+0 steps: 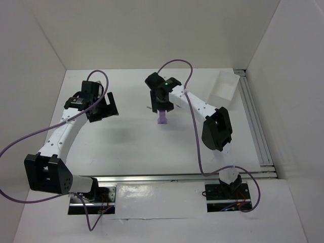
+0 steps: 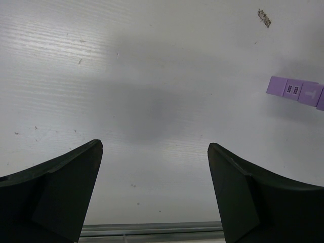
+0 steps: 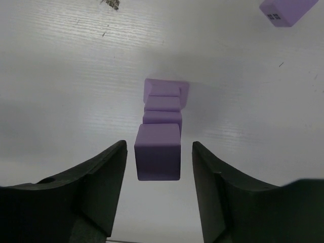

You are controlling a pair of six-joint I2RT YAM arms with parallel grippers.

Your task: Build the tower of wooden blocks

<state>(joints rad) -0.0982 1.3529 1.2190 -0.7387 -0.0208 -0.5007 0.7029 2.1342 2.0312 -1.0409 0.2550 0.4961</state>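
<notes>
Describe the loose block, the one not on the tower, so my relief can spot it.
Start at the tower standing inside the open right tool. Beyond it, at the right wrist view's top right corner, one lilac block lies alone on the table, unstacked, a small dark dot grid on its face.

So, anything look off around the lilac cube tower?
Nothing toppled: the tower of lilac wood cubes stands upright. One loose lilac cube lies apart from it, and a small dark speck of debris sits on the white table.
</notes>
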